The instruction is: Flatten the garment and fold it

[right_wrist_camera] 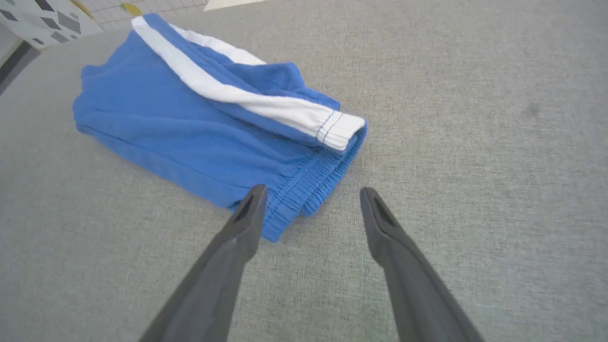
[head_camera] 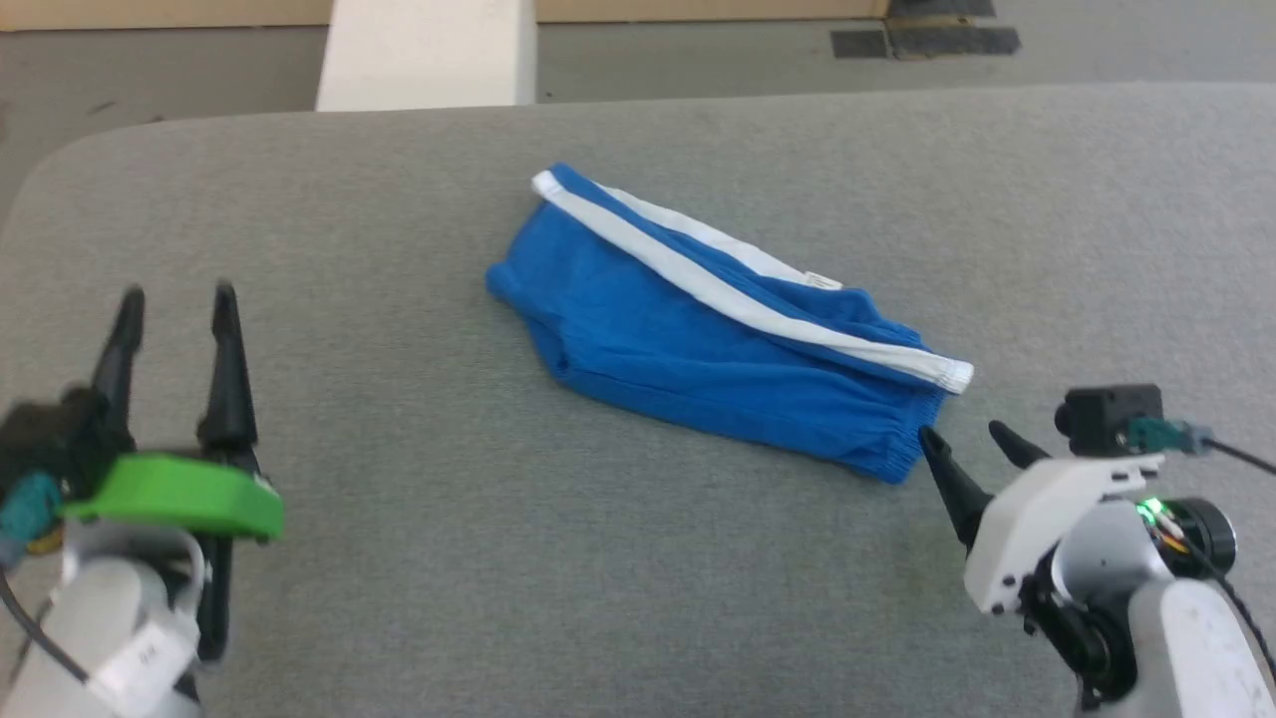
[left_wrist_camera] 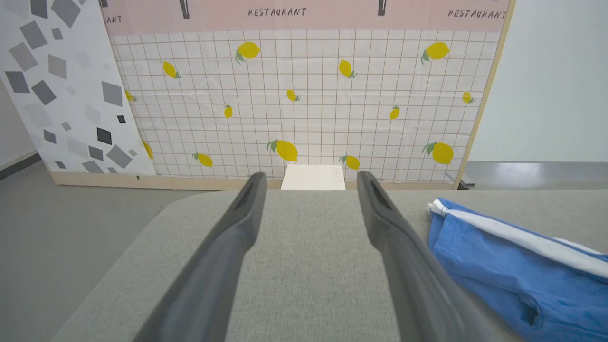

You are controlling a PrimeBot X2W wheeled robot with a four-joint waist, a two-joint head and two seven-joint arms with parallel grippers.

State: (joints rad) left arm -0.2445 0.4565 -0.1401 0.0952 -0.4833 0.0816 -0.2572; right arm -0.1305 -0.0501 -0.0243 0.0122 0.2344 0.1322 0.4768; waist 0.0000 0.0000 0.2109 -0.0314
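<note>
Just beyond right fingers [right_wrist_camera: 244,228], garment [right_wrist_camera: 190,137]

We note a grey cloth-covered table [head_camera: 498,598], rounded at its corner. Beyond its far edge: a white block [head_camera: 427,52] on grey floor [head_camera: 698,60], a lemon-print grid panel [left_wrist_camera: 304,95] lettered RESTAURANT.

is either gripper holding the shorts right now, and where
Nothing is held. The left gripper is open, apart from the garment; the right gripper is open at its gathered blue corner, not closed on it.
</note>
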